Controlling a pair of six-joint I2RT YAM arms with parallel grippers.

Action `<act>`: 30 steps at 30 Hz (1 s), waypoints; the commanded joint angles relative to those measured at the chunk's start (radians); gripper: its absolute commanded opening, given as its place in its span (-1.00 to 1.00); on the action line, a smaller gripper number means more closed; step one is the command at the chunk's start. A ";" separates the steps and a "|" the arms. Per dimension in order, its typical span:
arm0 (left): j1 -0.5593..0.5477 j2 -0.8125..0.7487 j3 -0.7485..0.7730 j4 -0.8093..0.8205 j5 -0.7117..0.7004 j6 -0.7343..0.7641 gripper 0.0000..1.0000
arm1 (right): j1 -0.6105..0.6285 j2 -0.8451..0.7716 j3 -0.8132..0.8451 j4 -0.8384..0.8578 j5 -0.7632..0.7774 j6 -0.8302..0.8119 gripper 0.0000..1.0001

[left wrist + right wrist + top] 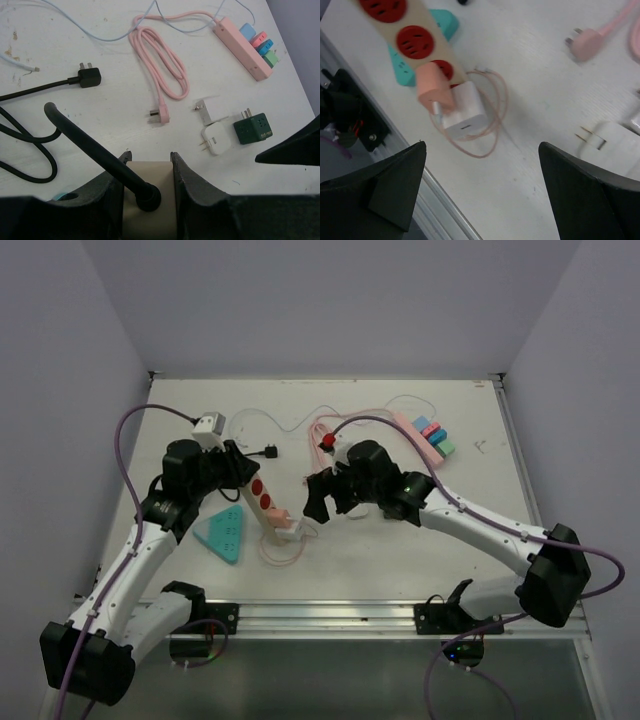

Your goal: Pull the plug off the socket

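Note:
A beige power strip with red sockets is held up off the table, running from far left to near right. A pink plug and a white charger with a thin pink cable sit in its near end. My left gripper is shut on the strip's far end, where a black cable comes out. My right gripper is open and empty, just right of the strip's near end. In the right wrist view the right gripper hangs over bare table below the charger.
A teal triangular socket lies left of the strip. A pink power strip with coloured plugs and a coiled pink cable lie at the back. A black plug, two white adapters and a green adapter lie loose. A metal rail runs along the near edge.

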 commanded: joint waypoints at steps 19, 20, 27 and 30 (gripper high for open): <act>0.005 0.024 0.049 0.031 0.029 -0.062 -1.00 | 0.231 0.383 0.290 0.028 -0.021 -0.190 0.28; 0.005 0.024 0.043 0.033 0.029 -0.064 -1.00 | 0.233 0.389 0.292 0.029 -0.024 -0.190 0.03; 0.005 0.014 0.017 0.036 0.033 -0.076 -0.50 | 0.233 0.357 0.256 0.080 -0.006 -0.178 -1.00; 0.005 0.003 0.003 0.030 0.033 -0.079 -0.11 | 0.231 0.332 0.241 0.103 0.002 -0.169 -1.00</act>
